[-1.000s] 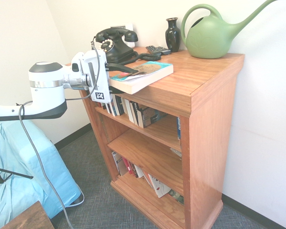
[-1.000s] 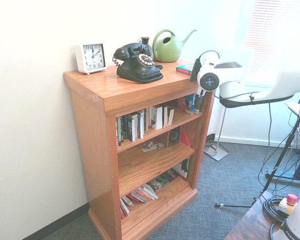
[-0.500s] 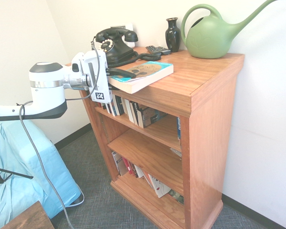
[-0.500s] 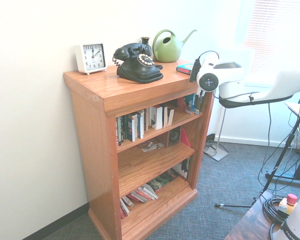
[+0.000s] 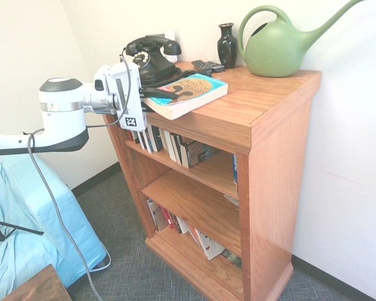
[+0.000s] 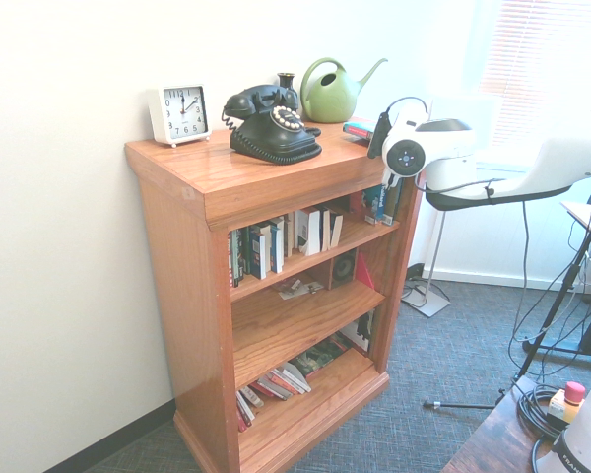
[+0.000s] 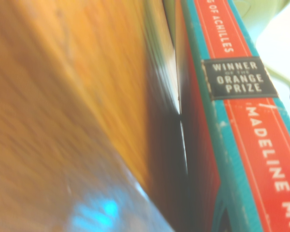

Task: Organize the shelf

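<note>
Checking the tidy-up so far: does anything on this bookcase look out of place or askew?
Yes. A teal paperback lies flat on the shelf top, skewed, one end past the front edge, where the pincer has shut on it. On the bottom level, books lean or lie toppled, while the top row stands upright.

My white arm (image 5: 25, 141) reaches in nearly level from the left of the first exterior view and from the right of the second. Its rounded wrist joint (image 5: 61, 108) leads to the boxy white hand, which carries a small black-and-white square marker on its side. My gripper (image 5: 166, 95) points almost horizontally, tipped slightly downward, its two dark fingers closed on the near edge of a book (image 5: 189, 95).
</note>
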Robot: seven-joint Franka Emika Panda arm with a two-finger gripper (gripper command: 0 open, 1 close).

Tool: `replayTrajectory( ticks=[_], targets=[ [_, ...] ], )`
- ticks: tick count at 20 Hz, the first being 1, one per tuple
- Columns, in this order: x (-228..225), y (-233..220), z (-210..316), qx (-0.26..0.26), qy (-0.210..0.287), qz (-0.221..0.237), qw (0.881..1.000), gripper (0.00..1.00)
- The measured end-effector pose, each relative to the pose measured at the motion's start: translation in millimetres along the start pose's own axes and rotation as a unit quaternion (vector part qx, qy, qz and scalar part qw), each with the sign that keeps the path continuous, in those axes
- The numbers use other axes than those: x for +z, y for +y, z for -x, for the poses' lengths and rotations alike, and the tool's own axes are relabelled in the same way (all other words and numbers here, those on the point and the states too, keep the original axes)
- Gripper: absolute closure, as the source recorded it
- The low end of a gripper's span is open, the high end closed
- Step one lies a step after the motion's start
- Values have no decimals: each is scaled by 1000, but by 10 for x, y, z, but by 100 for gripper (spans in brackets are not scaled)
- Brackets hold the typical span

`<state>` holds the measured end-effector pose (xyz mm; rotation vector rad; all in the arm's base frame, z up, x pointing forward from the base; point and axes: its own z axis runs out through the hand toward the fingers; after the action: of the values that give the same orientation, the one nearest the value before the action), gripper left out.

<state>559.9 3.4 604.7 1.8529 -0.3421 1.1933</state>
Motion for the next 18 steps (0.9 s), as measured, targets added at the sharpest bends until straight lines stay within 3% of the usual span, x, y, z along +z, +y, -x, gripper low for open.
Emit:
replayTrajectory(
  ticks=[10, 18],
  targets=[
    [-183, 450, -83, 56, -37, 40, 997, 100],
    [-431, 950, 306, 98, -76, 39, 992, 100]
  ],
)
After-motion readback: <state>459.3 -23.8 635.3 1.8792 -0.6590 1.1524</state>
